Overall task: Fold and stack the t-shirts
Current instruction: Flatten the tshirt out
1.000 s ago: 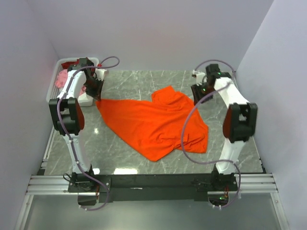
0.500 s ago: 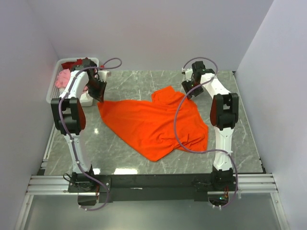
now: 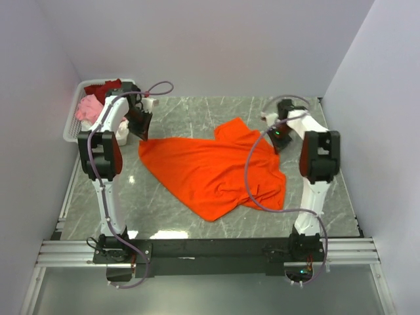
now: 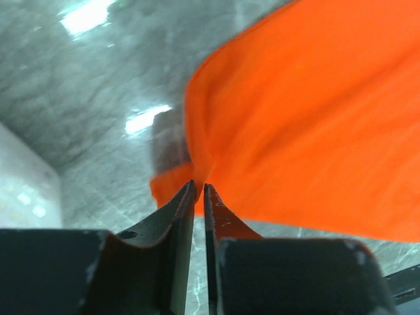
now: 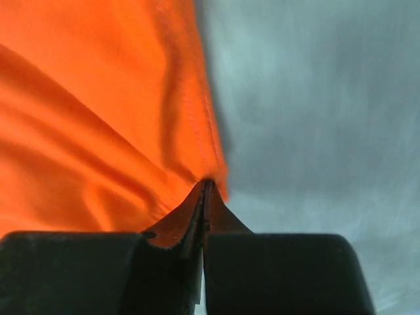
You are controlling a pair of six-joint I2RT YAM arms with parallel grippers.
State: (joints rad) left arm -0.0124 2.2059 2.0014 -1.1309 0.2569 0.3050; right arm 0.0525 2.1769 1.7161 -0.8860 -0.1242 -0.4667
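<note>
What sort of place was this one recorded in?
Probably a lab robot cell, not a home: plain pale walls box in a grey marble-pattern table, left arm and right arm are bolted to its near edge, holding a bright orange cloth t-shirt.

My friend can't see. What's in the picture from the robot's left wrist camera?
The left gripper pinches the edge of a bright orange t-shirt between its two dark fingers. Under it is a shiny grey marble table.

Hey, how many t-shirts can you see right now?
3: the orange t-shirt spread mid-table, plus a dark red shirt and a pink shirt bunched in the white basket at far left. Others may be hidden under them.
</note>
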